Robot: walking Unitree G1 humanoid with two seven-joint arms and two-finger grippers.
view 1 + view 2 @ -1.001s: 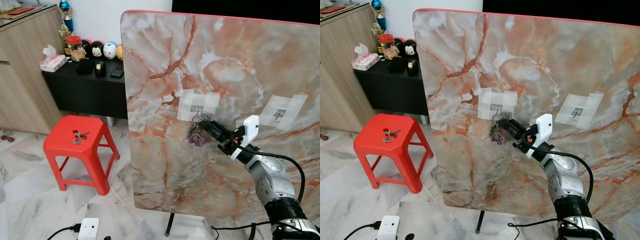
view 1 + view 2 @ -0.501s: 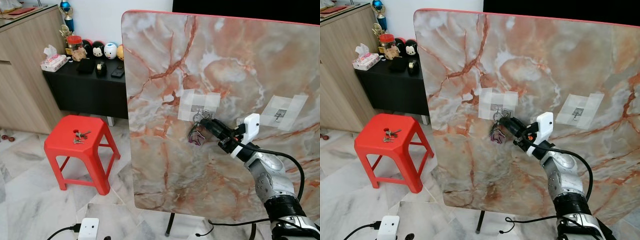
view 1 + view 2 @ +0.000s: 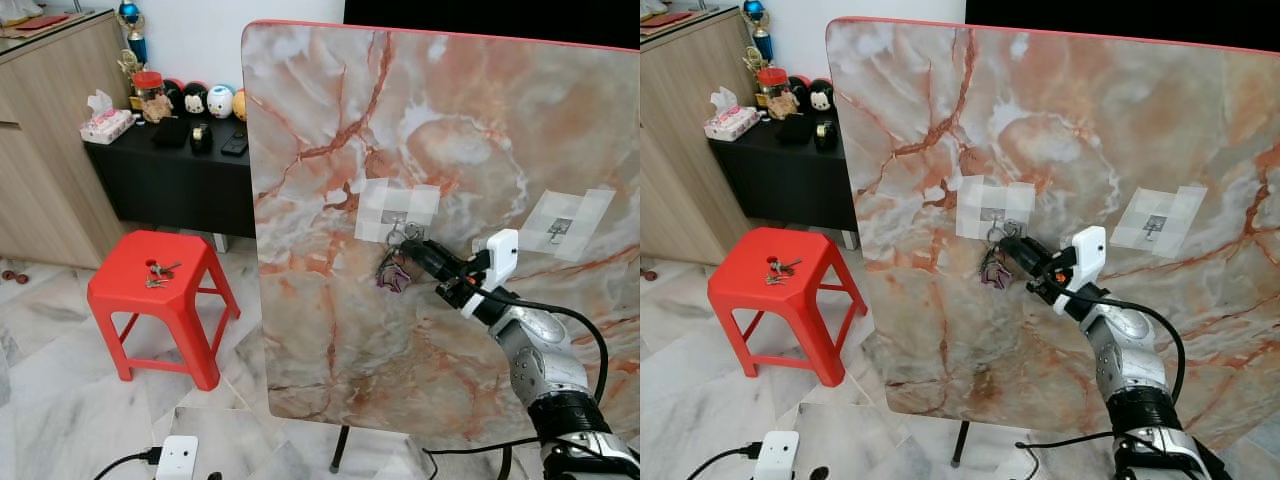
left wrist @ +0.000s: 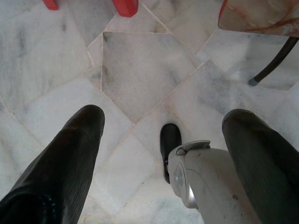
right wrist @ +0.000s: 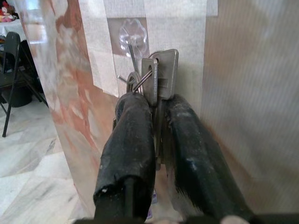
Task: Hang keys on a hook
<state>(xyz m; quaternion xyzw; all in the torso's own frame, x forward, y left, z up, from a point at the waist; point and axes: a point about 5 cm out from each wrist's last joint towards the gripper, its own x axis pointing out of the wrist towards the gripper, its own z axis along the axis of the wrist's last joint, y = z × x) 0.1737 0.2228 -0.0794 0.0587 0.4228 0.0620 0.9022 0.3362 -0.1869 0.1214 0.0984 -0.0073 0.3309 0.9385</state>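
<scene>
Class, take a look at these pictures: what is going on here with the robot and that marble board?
The robot's right gripper is shut on a bunch of keys, holding it up against the upright marble board, right at the taped-on hook. Whether the ring is over the hook cannot be told. A second taped hook sits further right. Another bunch of keys lies on the red stool. The left gripper hangs idle, open, above the floor.

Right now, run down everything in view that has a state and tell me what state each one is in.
right gripper: shut on the keys, held at the left hook
keys: pinched between the fingers, ring at the hook
left hook: taped to the marble panel, keys at it
right hook: bare
left gripper: open, pointing at the floor
spare keys: lying on the red stool
</scene>
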